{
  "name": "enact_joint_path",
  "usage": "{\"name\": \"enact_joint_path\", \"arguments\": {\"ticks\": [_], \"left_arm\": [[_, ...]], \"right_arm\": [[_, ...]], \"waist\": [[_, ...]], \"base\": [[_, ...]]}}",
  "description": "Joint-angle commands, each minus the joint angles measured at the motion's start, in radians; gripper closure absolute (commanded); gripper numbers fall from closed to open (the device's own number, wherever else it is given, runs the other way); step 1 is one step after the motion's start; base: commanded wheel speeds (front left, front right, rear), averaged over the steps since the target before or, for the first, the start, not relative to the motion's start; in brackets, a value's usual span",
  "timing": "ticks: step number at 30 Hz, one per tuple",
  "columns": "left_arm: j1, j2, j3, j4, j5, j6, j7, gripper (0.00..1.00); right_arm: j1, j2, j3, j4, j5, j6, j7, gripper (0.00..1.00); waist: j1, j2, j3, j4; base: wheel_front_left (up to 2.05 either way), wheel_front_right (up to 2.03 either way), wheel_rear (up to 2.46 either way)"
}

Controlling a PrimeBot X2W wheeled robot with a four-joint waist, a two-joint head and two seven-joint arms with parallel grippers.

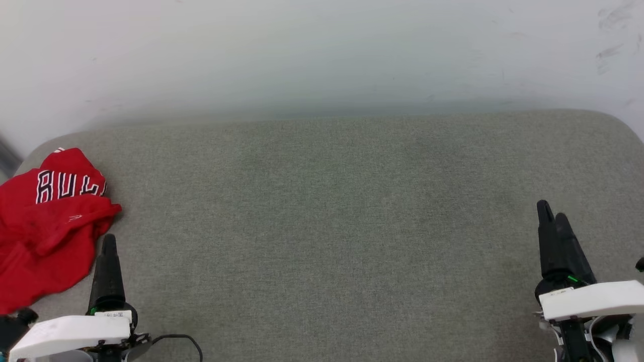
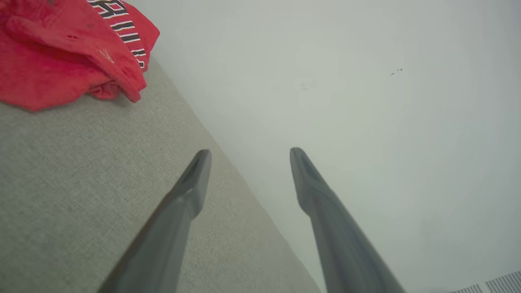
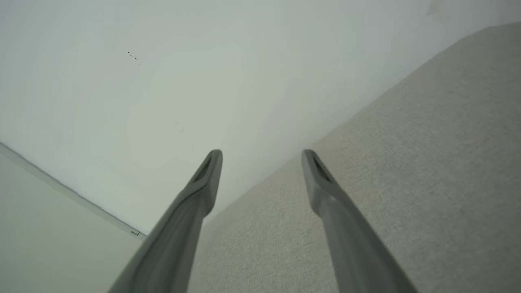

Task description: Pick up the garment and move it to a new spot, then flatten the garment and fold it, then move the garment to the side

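The garment (image 1: pixel 50 226) lies crumpled at the far left of the grey fabric-covered desk (image 1: pixel 327 226), near its back-left corner. Part of it runs past the left edge of the head view. Its black lettering faces up on the rear fold, and a thick ridge of red cloth is bunched along its right side.

I judge it light, soft and limp. It should sag and drape once lifted, and the jersey fabric may slide between my fingers. I cannot tell a hem or a shoulder apart in this heap. The raised ridge on the right looks like the best place to pinch, deep enough to catch more than one layer.

My left end effector (image 1: pixel 108 241) stands just to the right of the heap's near edge, close beside it but not touching. In the left wrist view the garment (image 2: pixel 61 53) sits off toward the upper left, outside the gap of my left end effector (image 2: pixel 250 151), which is spread wide and empty.

Far across the desk, well apart from the garment, my right end effector (image 1: pixel 552 210) sits near the right edge. The right wrist view shows the right end effector (image 3: pixel 262 151) also spread wide, with nothing in it.
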Motion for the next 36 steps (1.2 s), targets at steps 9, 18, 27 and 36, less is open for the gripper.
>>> {"name": "enact_joint_path", "arguments": {"ticks": [9,18,27,36], "left_arm": [[0.007,0.004,-0.091,-0.157,0.272,0.066,-0.038,0.00],[0.031,0.004,-0.190,-0.222,0.478,0.068,-0.066,0.00],[0.058,0.021,-0.270,-0.228,0.627,0.090,-0.091,0.00],[0.066,0.055,-0.325,-0.208,0.741,0.167,-0.113,0.00]], "right_arm": [[-0.031,-0.002,0.033,-0.105,-0.262,0.002,-0.038,0.00],[-0.016,-0.002,0.062,-0.117,-0.449,0.002,-0.066,0.00],[-0.003,-0.002,0.068,-0.124,-0.603,0.002,-0.091,0.00],[0.006,-0.002,0.057,-0.102,-0.732,0.002,-0.114,0.00]], "waist": [[0.0000,0.0000,0.008,-0.001],[0.0000,0.0000,0.012,-0.004],[0.0000,0.0000,0.014,-0.007],[0.0000,0.0000,0.016,-0.010]], "base": [[0.00,0.00,0.00],[0.00,0.00,0.00],[0.00,0.00,0.00],[0.00,0.00,0.00]]}}
